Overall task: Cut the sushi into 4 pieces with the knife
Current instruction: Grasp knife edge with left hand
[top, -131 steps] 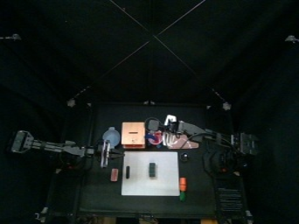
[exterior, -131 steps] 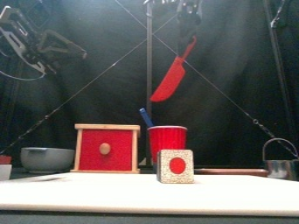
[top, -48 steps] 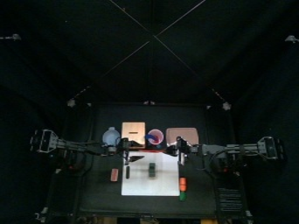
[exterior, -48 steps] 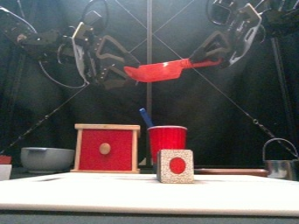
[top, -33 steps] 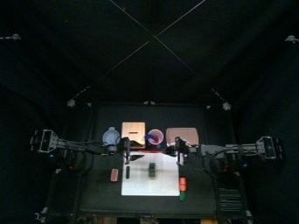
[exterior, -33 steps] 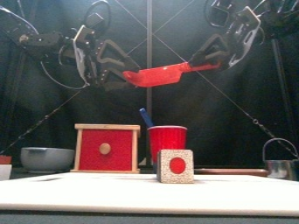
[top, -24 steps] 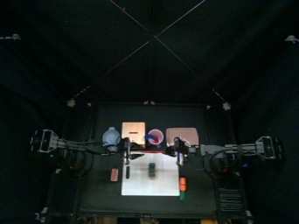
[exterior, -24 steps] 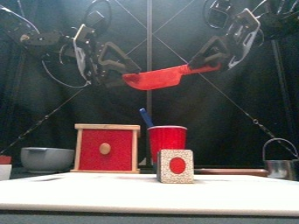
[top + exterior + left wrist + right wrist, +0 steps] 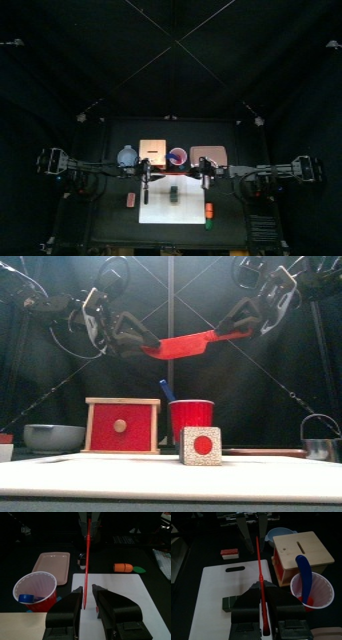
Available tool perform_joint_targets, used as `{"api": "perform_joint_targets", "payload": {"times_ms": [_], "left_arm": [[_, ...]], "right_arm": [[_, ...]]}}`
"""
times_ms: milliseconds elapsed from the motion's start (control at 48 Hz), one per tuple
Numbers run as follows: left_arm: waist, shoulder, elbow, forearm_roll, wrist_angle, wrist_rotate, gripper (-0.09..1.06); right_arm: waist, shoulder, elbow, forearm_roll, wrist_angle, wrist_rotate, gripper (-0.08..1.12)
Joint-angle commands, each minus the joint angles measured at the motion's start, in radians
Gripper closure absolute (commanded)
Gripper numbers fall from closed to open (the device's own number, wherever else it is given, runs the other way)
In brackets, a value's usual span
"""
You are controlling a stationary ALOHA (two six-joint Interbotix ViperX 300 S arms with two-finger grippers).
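Observation:
A red toy knife hangs level, high over the white cutting board. My right gripper is shut on its handle end. My left gripper is open; its jaws stand on either side of the blade with a small gap. In the wrist views the gripper points are: left, right. The sushi roll, dark with a red-centred end, lies whole on the board below the knife. The right wrist view shows part of it.
Along the back stand a blue-grey bowl, a wooden box with a red drawer front, a red cup holding a blue knife and a pink tray. A metal pail is at the right. Small toy foods flank the board.
The right gripper swung the hanging knife level and both arms came to the middle. In the last second the blade end sank slightly between the left jaws.

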Motion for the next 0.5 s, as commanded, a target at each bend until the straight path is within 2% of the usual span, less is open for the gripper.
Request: {"api": "perform_joint_targets", "payload": {"times_ms": [21,229,396,500], "left_arm": [[-0.003,0.002,-0.029,0.003,-0.005,0.002,0.32],[0.011,0.002,-0.032,0.005,-0.003,0.002,0.39],[0.008,0.009,-0.023,0.008,-0.002,0.003,0.55],[0.005,0.023,-0.014,0.015,-0.002,0.003,0.61]], "right_arm": [[0.000,-0.008,-0.026,0.003,-0.009,0.002,0.85],[0.003,0.002,-0.026,0.006,-0.009,0.003,0.85],[0.003,0.031,-0.026,0.023,-0.006,0.003,0.85],[0.014,0.054,-0.031,0.031,0.014,0.003,0.85]]}}
